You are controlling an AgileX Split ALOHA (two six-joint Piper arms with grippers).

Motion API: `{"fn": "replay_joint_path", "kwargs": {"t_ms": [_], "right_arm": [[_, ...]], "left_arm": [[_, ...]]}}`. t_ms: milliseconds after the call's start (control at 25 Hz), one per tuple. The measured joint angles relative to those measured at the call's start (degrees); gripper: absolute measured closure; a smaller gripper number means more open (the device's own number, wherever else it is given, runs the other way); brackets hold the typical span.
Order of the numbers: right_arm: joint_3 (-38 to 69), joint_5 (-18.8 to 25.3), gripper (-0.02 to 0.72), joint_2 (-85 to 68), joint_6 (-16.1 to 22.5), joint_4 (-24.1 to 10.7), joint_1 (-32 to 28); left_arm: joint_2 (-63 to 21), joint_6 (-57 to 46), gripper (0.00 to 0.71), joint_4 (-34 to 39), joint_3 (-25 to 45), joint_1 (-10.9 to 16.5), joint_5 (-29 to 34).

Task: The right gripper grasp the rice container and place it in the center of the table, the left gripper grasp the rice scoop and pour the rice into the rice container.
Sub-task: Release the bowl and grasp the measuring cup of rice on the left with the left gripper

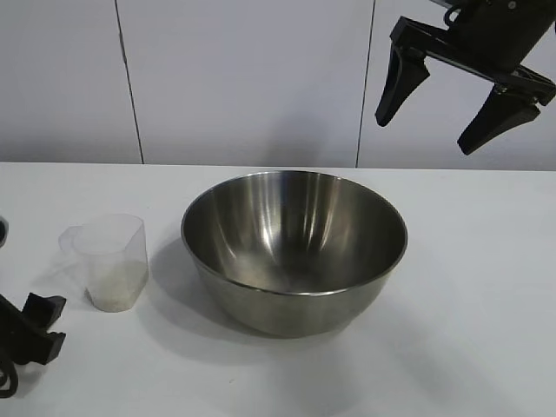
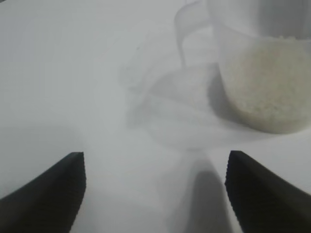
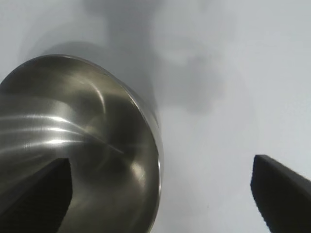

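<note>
The rice container (image 1: pixel 295 248), a large shiny steel bowl, stands empty at the middle of the white table (image 1: pixel 469 287). It also shows in the right wrist view (image 3: pixel 82 145). The rice scoop (image 1: pixel 110 261), a translucent cup holding rice (image 2: pixel 267 87), stands to the bowl's left, tab handle (image 2: pixel 187 24) pointing left. My right gripper (image 1: pixel 430 117) hangs open and empty high above the bowl's right rim. My left gripper (image 2: pixel 155 189) is open and empty, low over the table at the front left, short of the scoop; only part of it (image 1: pixel 35 334) shows in the exterior view.
A white panelled wall (image 1: pixel 243 78) runs behind the table. Bare tabletop lies right of the bowl and in front of it.
</note>
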Motion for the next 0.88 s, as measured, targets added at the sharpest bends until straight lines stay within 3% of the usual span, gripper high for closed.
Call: {"fn": "replay_joint_path", "kwargs": {"t_ms": [240,360,880], "right_arm": [[0.0,0.0,0.009,0.0,0.0,-0.2,0.0],[0.0,0.1,0.009,0.0,0.0,-0.2,0.0],[0.0,1.4,0.009,0.0,0.0,-0.2,0.0]], "left_arm": [[0.0,-0.4,0.14,9.1,-0.4,8.2,0.0],[0.0,-0.6,0.14,15.5,-1.7,10.6,0.0],[6.7,-3.3,0.14,18.8,-5.6,12.2,-2.7]]}}
